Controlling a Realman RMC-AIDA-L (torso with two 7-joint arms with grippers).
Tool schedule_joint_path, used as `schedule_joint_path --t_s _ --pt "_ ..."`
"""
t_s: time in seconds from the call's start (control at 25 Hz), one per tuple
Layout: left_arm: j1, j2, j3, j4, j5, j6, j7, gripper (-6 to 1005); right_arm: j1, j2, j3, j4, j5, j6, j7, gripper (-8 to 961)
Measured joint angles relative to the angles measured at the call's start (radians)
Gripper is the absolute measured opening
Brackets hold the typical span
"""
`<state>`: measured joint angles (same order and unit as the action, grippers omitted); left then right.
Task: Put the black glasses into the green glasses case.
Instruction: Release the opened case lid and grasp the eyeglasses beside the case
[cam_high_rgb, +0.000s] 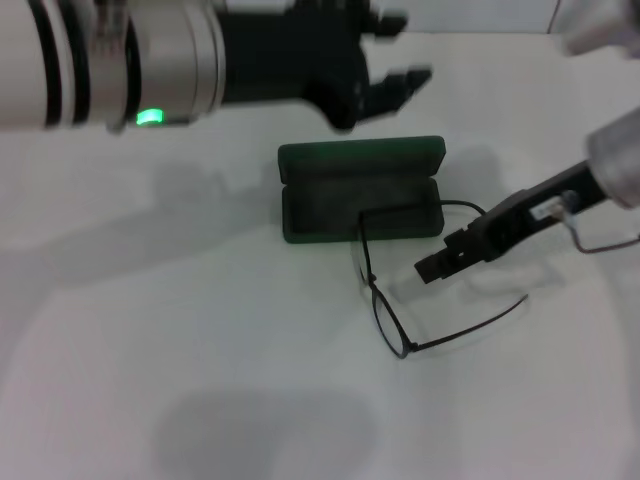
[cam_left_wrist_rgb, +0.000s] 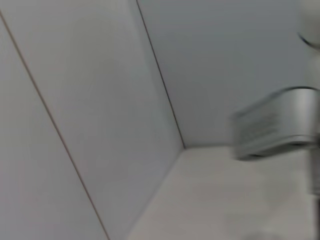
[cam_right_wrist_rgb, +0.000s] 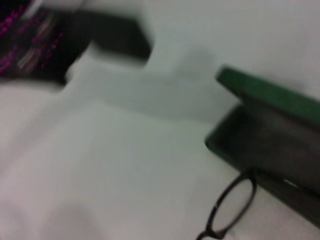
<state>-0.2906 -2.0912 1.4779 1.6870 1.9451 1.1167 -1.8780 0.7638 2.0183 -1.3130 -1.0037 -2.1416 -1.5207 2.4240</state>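
The green glasses case (cam_high_rgb: 360, 190) lies open in the middle of the table, its lid standing at the back; it also shows in the right wrist view (cam_right_wrist_rgb: 270, 130). The black glasses (cam_high_rgb: 385, 300) lie unfolded in front of it. One lens leans on the case's front edge and the other rests on the table (cam_right_wrist_rgb: 232, 207). Their temple arms stretch out to the right. My right gripper (cam_high_rgb: 432, 267) hovers low between the two temple arms, just right of the frame. My left gripper (cam_high_rgb: 400, 50) is raised behind the case, open and empty.
The white table (cam_high_rgb: 180, 350) spreads around the case. The left wrist view shows only wall panels (cam_left_wrist_rgb: 100, 100), a strip of the table and a blurred grey part of the right arm (cam_left_wrist_rgb: 275, 122). A thin cable (cam_high_rgb: 600, 245) hangs from the right arm.
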Motion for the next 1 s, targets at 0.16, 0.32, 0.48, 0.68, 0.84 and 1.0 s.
schedule_joint_path --t_s 0.16,0.32,0.48,0.68,0.84,1.0 --pt "0.032 0.001 0.005 -0.046 -0.055 0.004 0.039 458 0.134 0.007 -0.045 0.093 -0.057 0.025 0.086 685" --pt "0.063 0.003 -0.031 -0.049 -0.104 0.013 0.077 459 0.232 0.009 -0.075 0.179 -0.055 0.064 0.135 685" --pt "0.068 0.003 -0.069 -0.046 -0.108 0.025 0.09 457 0.28 0.009 -0.102 0.227 -0.047 0.076 0.178 684" --pt "0.07 0.003 -0.174 -0.068 -0.127 0.107 0.13 457 0.286 0.01 -0.188 0.232 0.004 0.112 0.219 683" --pt "0.07 0.003 -0.288 -0.108 -0.166 0.24 0.167 456 0.268 0.01 -0.215 0.228 0.051 0.138 0.221 682" --pt "0.058 0.004 -0.402 -0.203 -0.197 0.418 0.217 456 0.264 0.01 -0.219 0.228 0.066 0.15 0.226 682"
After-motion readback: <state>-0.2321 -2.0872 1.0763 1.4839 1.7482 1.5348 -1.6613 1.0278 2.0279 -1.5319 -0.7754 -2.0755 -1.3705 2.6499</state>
